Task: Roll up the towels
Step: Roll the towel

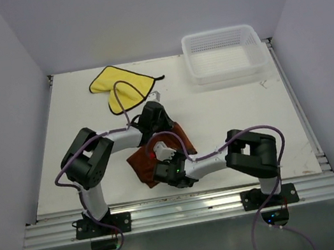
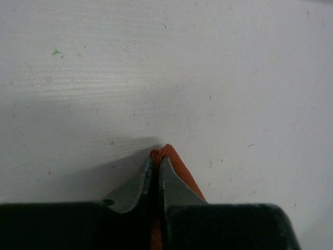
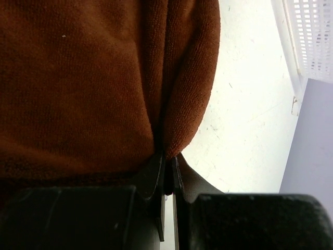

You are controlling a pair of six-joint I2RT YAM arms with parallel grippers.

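Observation:
The rust-brown towel (image 1: 183, 138) lies bunched at the table's middle front, between my two grippers. My left gripper (image 1: 161, 127) is shut on one corner of it. In the left wrist view that towel corner (image 2: 180, 167) pokes out from the closed left gripper (image 2: 156, 158), just above the white tabletop. My right gripper (image 1: 161, 152) is shut on a fold of the same towel. In the right wrist view the brown cloth (image 3: 78, 78) fills the picture above the closed right gripper (image 3: 170, 156). The yellow towel (image 1: 123, 87) lies loosely folded at the back left, apart from both arms.
A white mesh basket (image 1: 219, 32) stands at the table's back right, and its corner (image 3: 315, 36) shows in the right wrist view. Purple cables loop over both arms. Grey walls close in the table on three sides, and a metal rail runs along the near edge.

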